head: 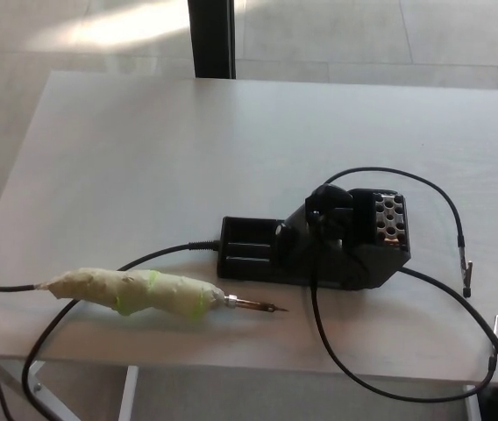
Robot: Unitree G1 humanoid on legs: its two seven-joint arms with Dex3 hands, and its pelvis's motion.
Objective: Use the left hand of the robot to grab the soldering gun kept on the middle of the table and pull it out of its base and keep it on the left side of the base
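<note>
The soldering gun (144,294) lies flat on the counter (161,149) near its front edge, left of the base (319,246) and out of it. Its handle is wrapped in pale yellow-green tape, and its metal tip (256,305) points right, ending just in front of the base's near side without touching it. A black cord (3,286) leaves the handle's left end and runs off the counter's left edge. The base is black; its two-slot tray on the left holds nothing I can make out. Further black cables (389,390) loop from the base over the counter's near edge. Neither of my hands is in view, so I cannot tell how their fingers stand.
</note>
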